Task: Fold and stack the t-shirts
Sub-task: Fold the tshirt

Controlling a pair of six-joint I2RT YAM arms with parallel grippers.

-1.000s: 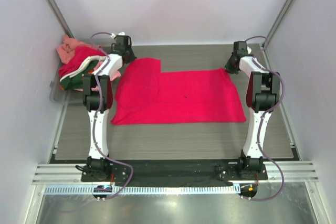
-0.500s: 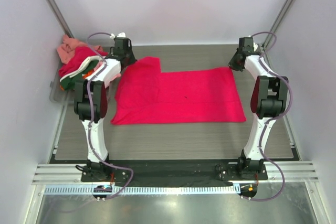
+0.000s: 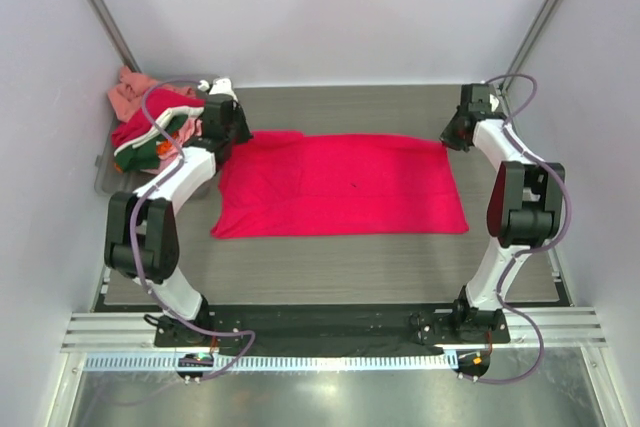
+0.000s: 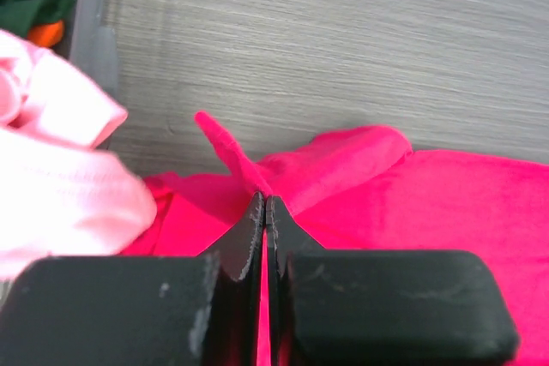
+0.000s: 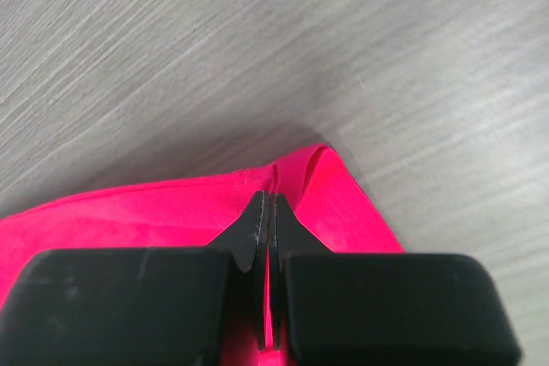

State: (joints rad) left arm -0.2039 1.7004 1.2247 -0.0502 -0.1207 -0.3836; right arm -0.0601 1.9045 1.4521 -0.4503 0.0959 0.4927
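**A:** Where does the shirt lie?

**B:** The crimson t-shirt (image 3: pixel 340 185) is spread flat across the middle of the table (image 3: pixel 330 267). The other t-shirts (image 3: pixel 148 125) are heaped at the upper left of the overhead frame.

**A:** And the grippers?

**B:** The left gripper (image 4: pixel 264 205) has its jaws pressed together on a raised fold at the shirt's upper-left corner. The right gripper (image 5: pixel 268 203) is clamped the same way on the upper-right corner, with nothing but cloth between the tips.

**A:** How much cloth has each got?

**B:** Hard to say, since the fingers hide the pinch itself. It looks like a thin layer or two.

**A:** How will it handle?

**B:** I'd expect it to be light and limp. It should sag between the two holds and drag a little on the table. The two far corners seem the right places to grip, since lifting both together holds that edge straight for a fold. A pinch this thin could slip, though. A pale pink tee (image 4: pixel 51 169) also bulges just beside the left gripper and might snag.
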